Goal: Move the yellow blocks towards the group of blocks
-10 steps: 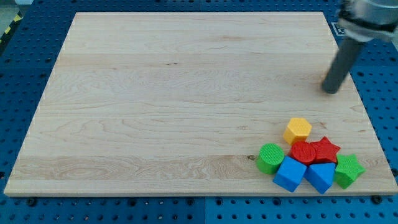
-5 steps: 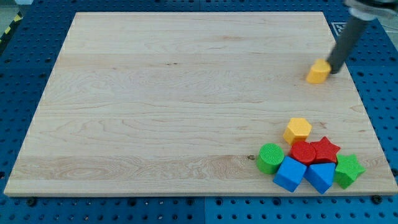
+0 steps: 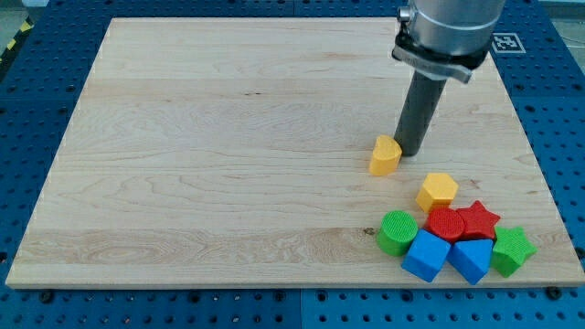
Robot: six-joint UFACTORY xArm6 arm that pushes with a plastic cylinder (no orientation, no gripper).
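A small yellow block (image 3: 385,155) lies on the wooden board, right of centre. My tip (image 3: 410,151) stands just to its right, touching or nearly touching it. A yellow hexagonal block (image 3: 438,192) sits lower right, at the top of the group. The group at the view's bottom right holds a green cylinder (image 3: 397,231), a red cylinder (image 3: 446,224), a red star (image 3: 478,220), two blue blocks (image 3: 427,255) (image 3: 472,259) and a green star (image 3: 512,250). The small yellow block is apart from the group, up and to its left.
The wooden board (image 3: 228,155) lies on a blue perforated table (image 3: 27,100). The arm's grey body (image 3: 448,27) hangs over the board's top right. The group sits close to the board's bottom and right edges.
My tip has swept left and down across the board. The small yellow block has moved with it from near the right edge to right of centre. The group has not moved.
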